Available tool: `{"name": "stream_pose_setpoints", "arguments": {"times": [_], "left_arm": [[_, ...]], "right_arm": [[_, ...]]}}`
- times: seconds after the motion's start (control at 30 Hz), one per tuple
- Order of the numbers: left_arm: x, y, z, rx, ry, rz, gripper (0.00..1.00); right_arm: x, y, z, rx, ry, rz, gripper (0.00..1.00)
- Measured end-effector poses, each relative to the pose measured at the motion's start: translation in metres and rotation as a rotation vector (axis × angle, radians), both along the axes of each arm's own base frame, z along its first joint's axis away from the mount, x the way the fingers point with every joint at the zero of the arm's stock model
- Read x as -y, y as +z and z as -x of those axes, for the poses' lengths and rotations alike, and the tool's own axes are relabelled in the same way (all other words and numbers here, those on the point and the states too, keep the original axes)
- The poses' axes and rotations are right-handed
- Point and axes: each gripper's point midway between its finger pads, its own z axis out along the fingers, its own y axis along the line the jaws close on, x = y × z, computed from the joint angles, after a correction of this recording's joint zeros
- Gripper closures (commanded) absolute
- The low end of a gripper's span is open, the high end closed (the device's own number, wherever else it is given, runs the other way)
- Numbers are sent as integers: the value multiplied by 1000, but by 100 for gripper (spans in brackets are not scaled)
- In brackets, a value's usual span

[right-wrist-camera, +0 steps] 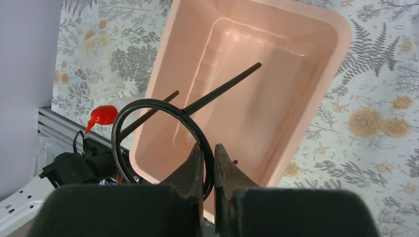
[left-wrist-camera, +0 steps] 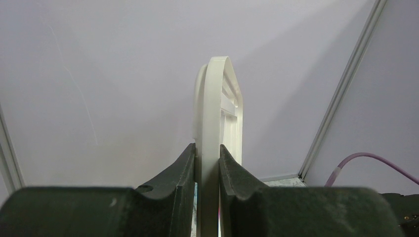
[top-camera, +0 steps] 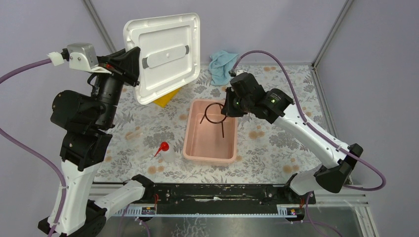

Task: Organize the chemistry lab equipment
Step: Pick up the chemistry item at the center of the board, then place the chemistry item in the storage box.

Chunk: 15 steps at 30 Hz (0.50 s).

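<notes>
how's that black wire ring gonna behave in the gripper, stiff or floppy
Probably stiff: the black wire ring holds its round shape and straight legs while the right gripper pinches only its rim. Likely light, being thin wire. It may pivot in so narrow a pinch.

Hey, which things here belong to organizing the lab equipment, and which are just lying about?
Belongs to the job: black wire ring, held by the right gripper over the pink bin; white lid, held by the left gripper; red-spouted bottle; yellow rack.
Just lying about: blue cloth.
</notes>
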Motion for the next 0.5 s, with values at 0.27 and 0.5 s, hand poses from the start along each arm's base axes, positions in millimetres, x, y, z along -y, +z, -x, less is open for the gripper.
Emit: {"name": "stream_pose_setpoints", "arguments": {"times": [0.27,0.5], "left_arm": [[0,0,0,-1,0,0,100],[0,0,0,-1,1,0,100]], "right_arm": [[-22,-19,7,-28,57,-20,100],[-25,-53,12,-86,71,11,100]]}}
